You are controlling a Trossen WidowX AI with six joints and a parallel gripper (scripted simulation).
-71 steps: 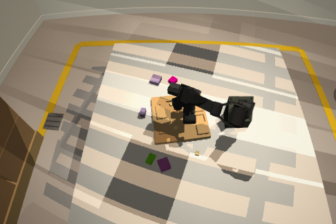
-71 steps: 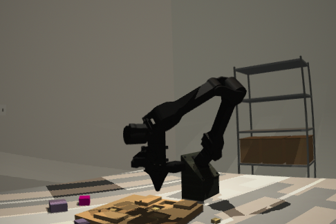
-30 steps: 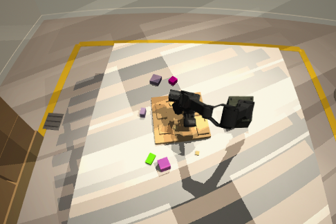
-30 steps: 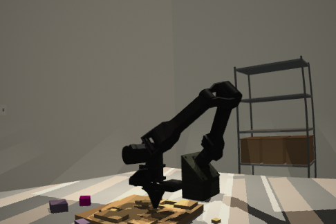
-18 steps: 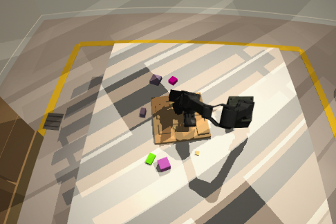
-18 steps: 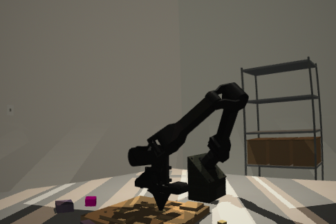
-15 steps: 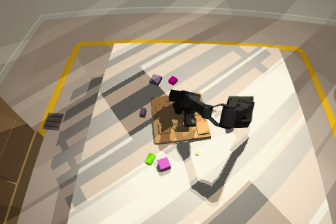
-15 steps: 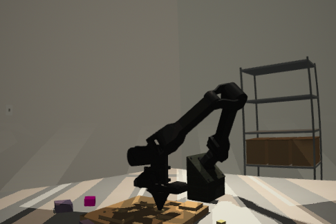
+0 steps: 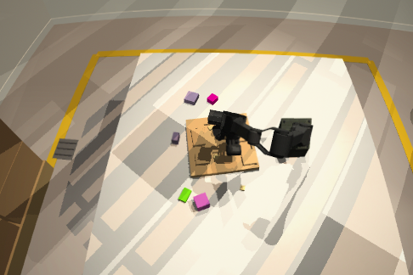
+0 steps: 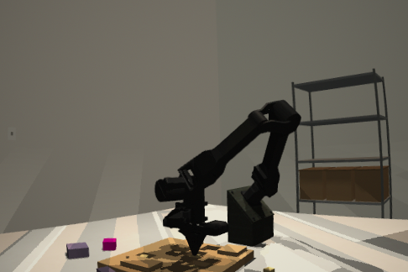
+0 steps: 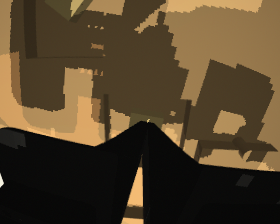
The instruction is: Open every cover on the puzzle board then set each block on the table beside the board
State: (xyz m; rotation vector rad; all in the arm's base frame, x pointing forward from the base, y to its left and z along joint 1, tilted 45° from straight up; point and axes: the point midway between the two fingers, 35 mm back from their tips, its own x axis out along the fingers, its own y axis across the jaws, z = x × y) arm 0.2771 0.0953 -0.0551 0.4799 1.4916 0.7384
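The wooden puzzle board [image 9: 193, 169] [image 10: 111, 264] [image 11: 235, 40] lies under the arm. My gripper [image 10: 195, 254] [image 11: 145, 128] is shut and empty, its tips low at the board's surface. In the wrist view, a small dull greenish piece [image 11: 137, 119] shows just behind the tips, between two dark grooves. Another olive-yellow piece [image 11: 62, 7] is at the upper left. Beside the board rest a mauve block [image 9: 191, 98] [image 10: 77, 250], a magenta block [image 9: 212, 98] [image 10: 109, 243], a small purple block [image 9: 175, 137] [image 10: 105, 269], a green block [image 9: 184, 194] and a pink-violet block [image 9: 201, 201]. Shadows and the arm hide cover positions.
A tiny yellow piece [image 9: 242, 188] [image 10: 269, 269] lies off the board's near edge in the top view. The arm's base [image 9: 296, 124] [image 10: 250, 219] stands to the right of the board. A metal shelf with boxes [image 10: 344, 185] stands far behind.
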